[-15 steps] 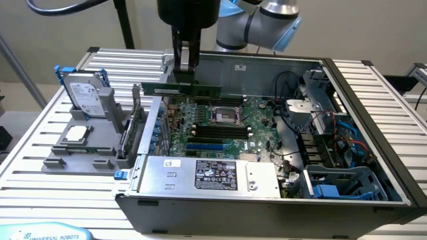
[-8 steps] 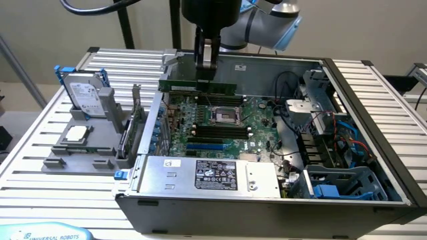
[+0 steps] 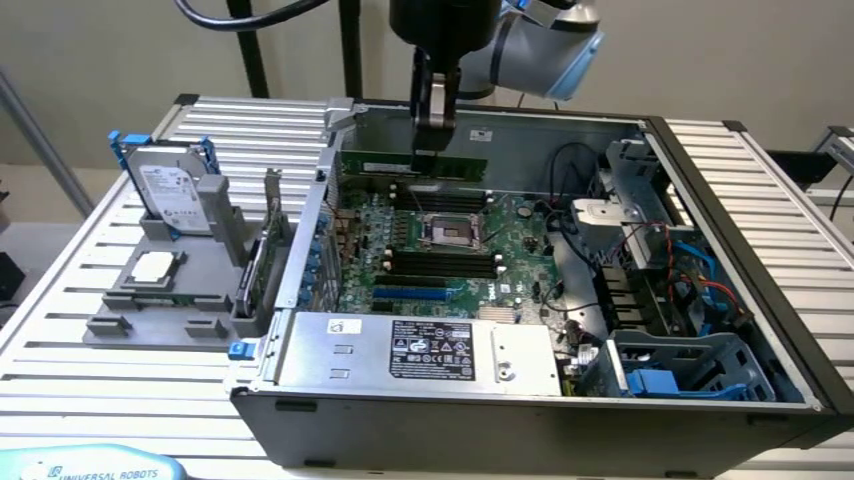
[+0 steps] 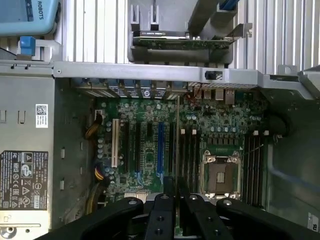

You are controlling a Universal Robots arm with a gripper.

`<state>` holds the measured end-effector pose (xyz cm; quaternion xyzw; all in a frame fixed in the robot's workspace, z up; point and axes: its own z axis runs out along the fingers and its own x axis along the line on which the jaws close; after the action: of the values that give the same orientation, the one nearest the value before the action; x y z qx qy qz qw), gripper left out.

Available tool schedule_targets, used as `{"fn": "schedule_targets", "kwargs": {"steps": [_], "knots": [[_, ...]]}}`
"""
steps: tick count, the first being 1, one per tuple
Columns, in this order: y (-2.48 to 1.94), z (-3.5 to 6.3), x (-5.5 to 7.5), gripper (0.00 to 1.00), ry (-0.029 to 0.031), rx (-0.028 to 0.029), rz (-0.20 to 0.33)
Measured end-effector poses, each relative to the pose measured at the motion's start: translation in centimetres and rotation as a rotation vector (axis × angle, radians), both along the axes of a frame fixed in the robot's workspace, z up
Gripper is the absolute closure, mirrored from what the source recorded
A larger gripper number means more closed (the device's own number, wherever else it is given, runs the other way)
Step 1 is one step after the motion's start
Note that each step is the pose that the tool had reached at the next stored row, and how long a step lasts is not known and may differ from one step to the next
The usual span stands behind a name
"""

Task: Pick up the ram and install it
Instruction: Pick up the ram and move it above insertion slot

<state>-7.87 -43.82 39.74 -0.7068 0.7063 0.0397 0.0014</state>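
The tool point(image 3: 430, 150) comes down from above into the open computer case point(image 3: 534, 420), its two fingers pinched narrow on the ram point(image 3: 451, 166). In the exterior view the fingers grip the top edge of the green stick near its middle, so its length reaches out toward both the exterior view's left and right. The stick hangs level, long edge down, low over the far part of the motherboard point(image 3: 521, 250), close to the case's far wall. Whether its lower edge touches anything there, I cannot tell. In the wrist view it shows edge-on as a thin line running out from between the fingertips.

Just nearer the camera than the ram sits the square processor socket point(image 3: 447, 232), and beyond that a row of black memory slots point(image 3: 434, 262). A silver power supply point(image 3: 427, 348) fills the near side of the case. The case rests on a slatted counter point(image 3: 787, 200). On the exterior view's left, well apart from the tool, a hard drive point(image 3: 174, 185) stands in a grey holder.
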Motion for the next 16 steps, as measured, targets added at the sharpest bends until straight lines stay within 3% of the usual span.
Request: {"fn": "schedule_targets", "kwargs": {"steps": [9, 14, 16], "knots": [[2.75, -1.30, 1.8, 0.86, -0.0001, 0.0005, 0.000], [3.89, -2.08, 3.2, 0.86, 0.0000, 0.0010, 0.000], [4.11, -2.41, 3.7, 0.86, -0.0001, 0.0016, 0.000]]}}
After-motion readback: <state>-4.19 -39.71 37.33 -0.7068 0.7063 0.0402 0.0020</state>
